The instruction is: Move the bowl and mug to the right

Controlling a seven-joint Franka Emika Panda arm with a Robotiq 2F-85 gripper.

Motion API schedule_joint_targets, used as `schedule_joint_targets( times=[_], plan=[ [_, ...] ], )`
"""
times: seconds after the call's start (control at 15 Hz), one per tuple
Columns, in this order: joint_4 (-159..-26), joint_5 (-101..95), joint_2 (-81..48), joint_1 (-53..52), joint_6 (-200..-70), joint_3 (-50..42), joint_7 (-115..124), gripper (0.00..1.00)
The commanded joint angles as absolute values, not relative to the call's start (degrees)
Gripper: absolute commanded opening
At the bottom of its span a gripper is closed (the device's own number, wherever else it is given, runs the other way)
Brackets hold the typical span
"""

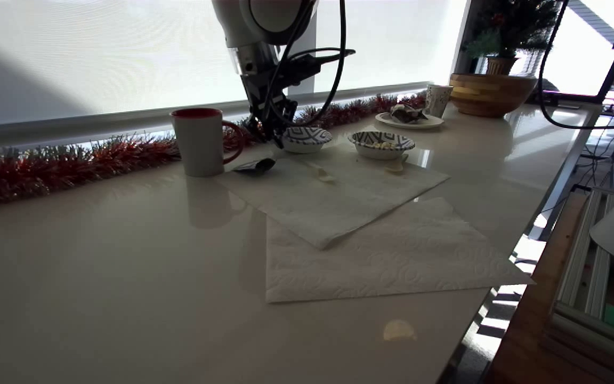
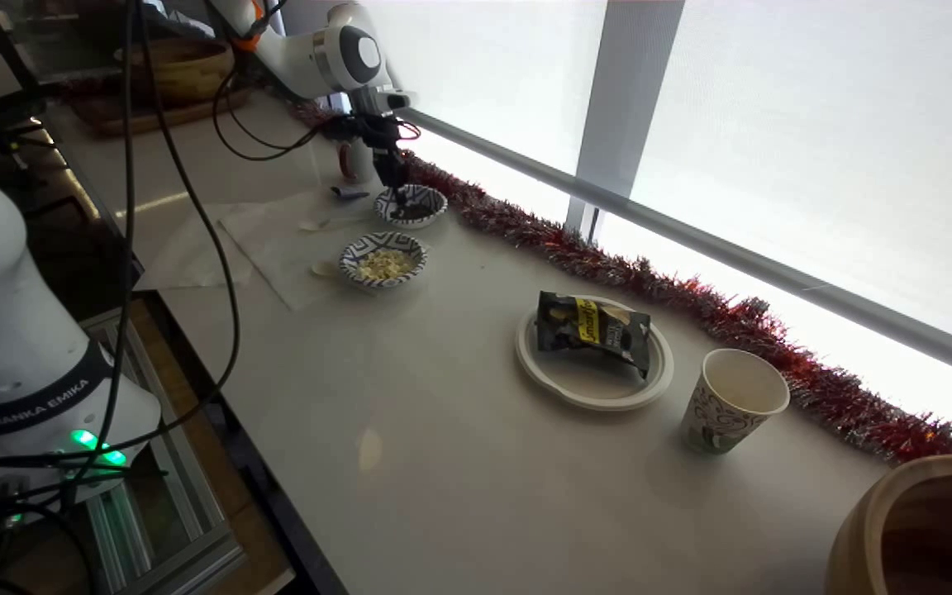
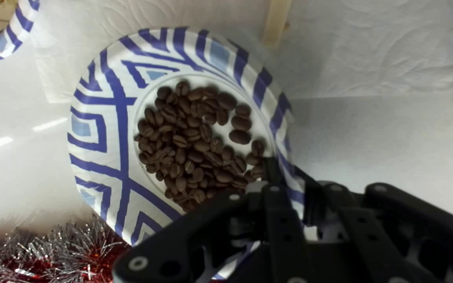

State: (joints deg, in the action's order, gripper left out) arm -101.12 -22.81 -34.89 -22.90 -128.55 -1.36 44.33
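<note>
The bowl [image 1: 309,140] is small and whitish with a dark geometric pattern. It holds dark coffee beans, seen in the wrist view, where its patterned wall [image 3: 104,149] fills the middle. It also shows in an exterior view [image 2: 436,213]. My gripper [image 3: 285,169] is shut on the bowl's rim, one finger inside among the beans and one outside. The rim looks bent between the fingers. The gripper also shows in both exterior views [image 1: 272,137] [image 2: 399,197]. The white mug [image 1: 199,144] with red rim and handle stands upright beside the bowl, also in an exterior view [image 2: 360,162].
A similar bowl [image 2: 352,263] with pale pieces stands close by. Paper towels [image 1: 333,205], pale spoons [image 1: 320,173] and a dark packet [image 1: 256,166] lie near. A plate [image 2: 664,380] with a black bag, a paper cup [image 2: 724,417] and tinsel [image 2: 525,240] line the window side.
</note>
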Motion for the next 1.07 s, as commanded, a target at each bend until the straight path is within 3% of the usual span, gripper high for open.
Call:
schedule_joint_targets(
  times=[0.0,0.4,1.0],
  plan=[
    [-100.6,-24.3,-33.7,-24.6,-126.6,-2.3,46.9,0.01],
    [-101.6,-29.2,-28.7,-27.0,-119.2,-4.1,55.4,0.01],
    [-102.4,-26.9,-23.3,-16.7,-110.9,-3.9,57.6,0.01]
  ],
)
